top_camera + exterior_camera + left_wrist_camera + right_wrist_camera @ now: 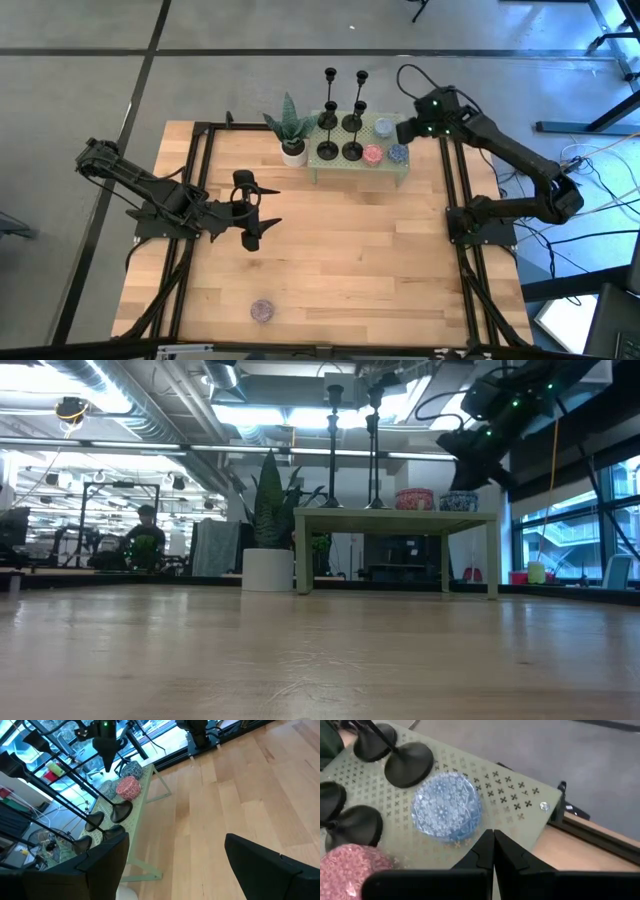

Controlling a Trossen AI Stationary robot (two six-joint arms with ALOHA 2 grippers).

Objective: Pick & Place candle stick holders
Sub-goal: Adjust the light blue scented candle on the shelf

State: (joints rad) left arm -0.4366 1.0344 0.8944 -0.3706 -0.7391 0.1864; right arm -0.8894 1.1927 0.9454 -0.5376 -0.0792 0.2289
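Pale wood planks spread under both arms, with a small green perforated stand (385, 172) at the far edge. Above that stand's outer end the right gripper (493, 839) hangs, fingers pressed together on nothing. Just beyond its tips sits a blue patterned disc (448, 812), and past that the four candle stick holders (340, 125) stand upright, stems vertical. The left gripper (258, 214), spread wide and empty, waits mid-table, well apart. The right arm is judged nearer.

no readable text, labels or numbers anywhere
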